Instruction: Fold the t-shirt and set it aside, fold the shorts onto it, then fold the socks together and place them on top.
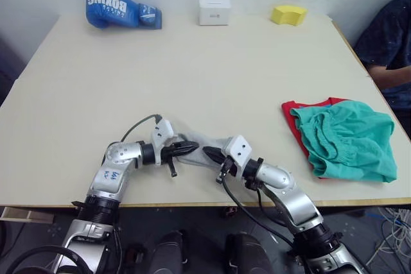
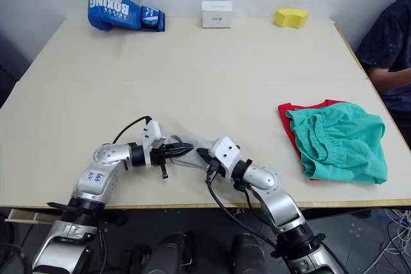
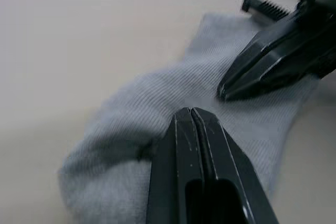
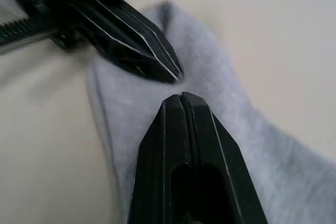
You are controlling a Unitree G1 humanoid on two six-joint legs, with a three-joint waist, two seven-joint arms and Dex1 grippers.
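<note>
Socks (image 1: 204, 145): grey, flat at table (image 1: 192, 75) near edge. Left gripper (image 1: 190, 149) and right gripper (image 1: 209, 153): jaws closed, tips resting on them. Shorts (image 1: 347, 138): atop t-shirt (image 1: 290, 115), right.

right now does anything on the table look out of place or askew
Mostly tidy. The teal shorts lie rumpled on the red t-shirt, leaving its edge showing. The boxing glove, white box and yellow sponge look unrelated to laundry.

Head pair overlooks table (image 1: 192, 75); wrist views close.
</note>
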